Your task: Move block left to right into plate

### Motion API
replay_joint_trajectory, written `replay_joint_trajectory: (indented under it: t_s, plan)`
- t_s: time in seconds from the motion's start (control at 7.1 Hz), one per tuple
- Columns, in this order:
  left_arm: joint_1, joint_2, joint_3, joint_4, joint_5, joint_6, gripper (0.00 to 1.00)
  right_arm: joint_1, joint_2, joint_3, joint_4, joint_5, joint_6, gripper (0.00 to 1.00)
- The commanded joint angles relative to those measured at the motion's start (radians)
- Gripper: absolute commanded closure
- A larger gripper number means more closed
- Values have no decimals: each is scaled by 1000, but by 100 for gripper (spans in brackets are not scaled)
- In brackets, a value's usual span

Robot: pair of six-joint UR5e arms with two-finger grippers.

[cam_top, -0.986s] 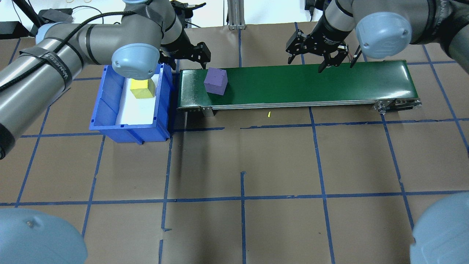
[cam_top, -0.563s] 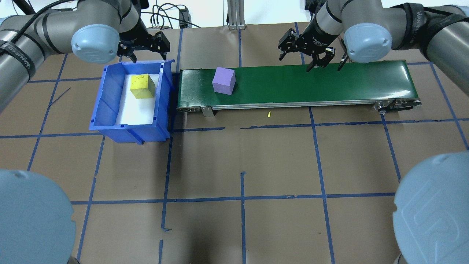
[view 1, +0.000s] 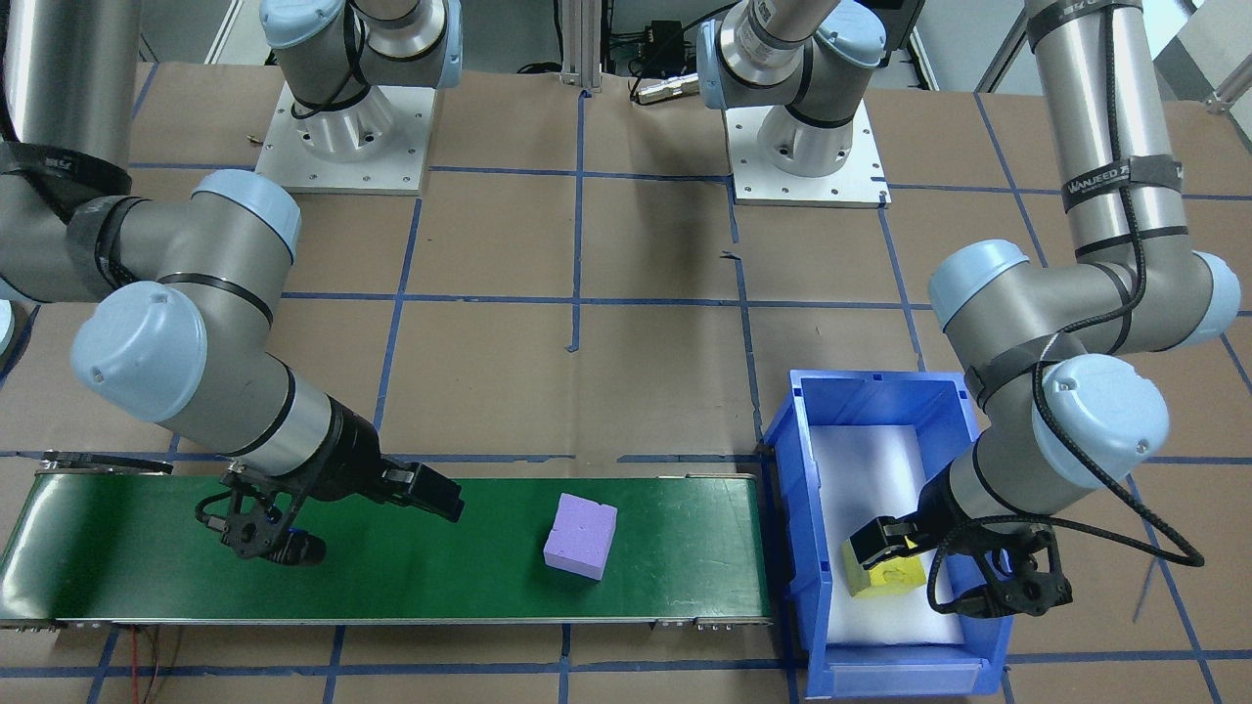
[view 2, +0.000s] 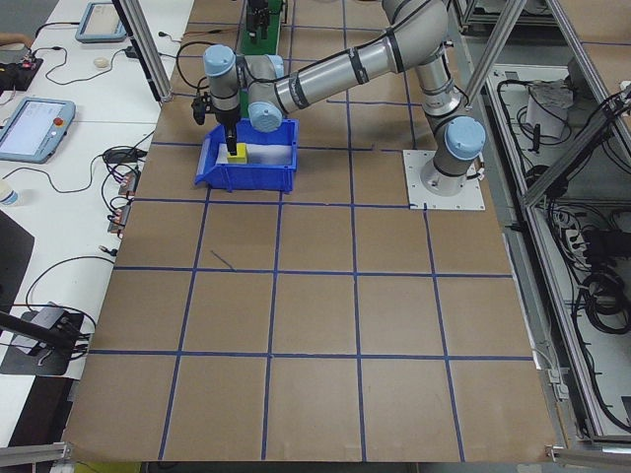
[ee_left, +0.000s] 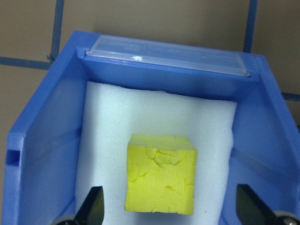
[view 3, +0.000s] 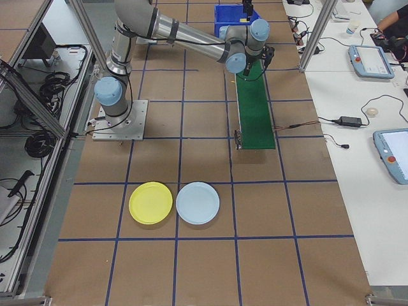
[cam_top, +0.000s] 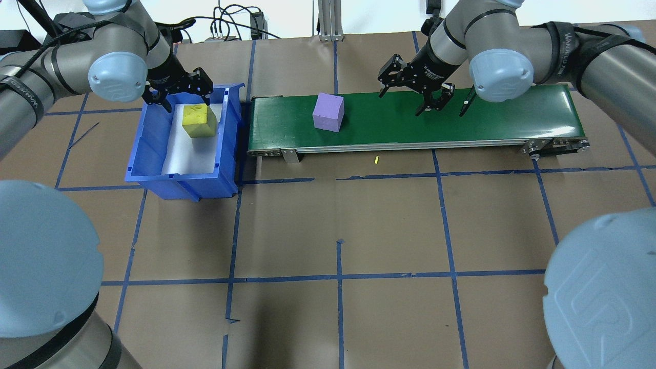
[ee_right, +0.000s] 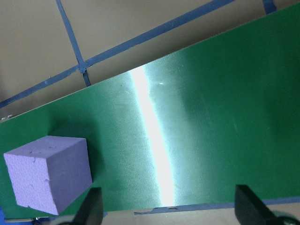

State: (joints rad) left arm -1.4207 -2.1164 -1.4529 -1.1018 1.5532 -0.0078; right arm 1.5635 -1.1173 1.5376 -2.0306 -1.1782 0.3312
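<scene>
A purple block [cam_top: 328, 111] [view 1: 581, 534] [ee_right: 49, 173] sits on the green conveyor belt [cam_top: 461, 118] [view 1: 147, 548], toward its left end in the overhead view. My right gripper [cam_top: 405, 95] [view 1: 352, 523] hangs open over the belt, a short way right of that block. A yellow block [cam_top: 198, 120] [ee_left: 161, 173] [view 1: 885, 575] lies on white foam in the blue bin [cam_top: 148, 148] [ee_left: 37, 140]. My left gripper [cam_top: 177, 92] [view 1: 954, 577] hovers open just above it, holding nothing. A yellow plate [view 3: 150, 203] and a light blue plate [view 3: 197, 203] lie on the table beyond the belt's right end.
The bin stands tight against the belt's left end. A small yellow scrap [cam_top: 376, 160] lies in front of the belt. Brown paper with blue tape lines covers the table. Both arms' elbows fill the overhead view's lower corners.
The purple block has travelled right along the belt. My left gripper moved from the belt's left end to over the bin. My right gripper shifted left toward the block.
</scene>
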Motion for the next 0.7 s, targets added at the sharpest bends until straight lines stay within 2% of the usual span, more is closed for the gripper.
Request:
replay_joint_trajectory:
  t_s: [0.0, 0.14, 0.42, 0.56]
  plan:
    - [2, -37, -27, 31, -2, -1, 3, 1, -1, 25, 1, 2, 14, 0]
    - [2, -51, -46, 83, -2, 2, 13, 1, 1, 35, 1, 2, 14, 0]
    - [0, -45, -44, 91, -2, 14, 56, 1, 4, 16, 0, 3, 17, 0]
    - [0, -19, -26, 86, -1, 15, 56, 1, 5, 12, 0, 5, 17, 0]
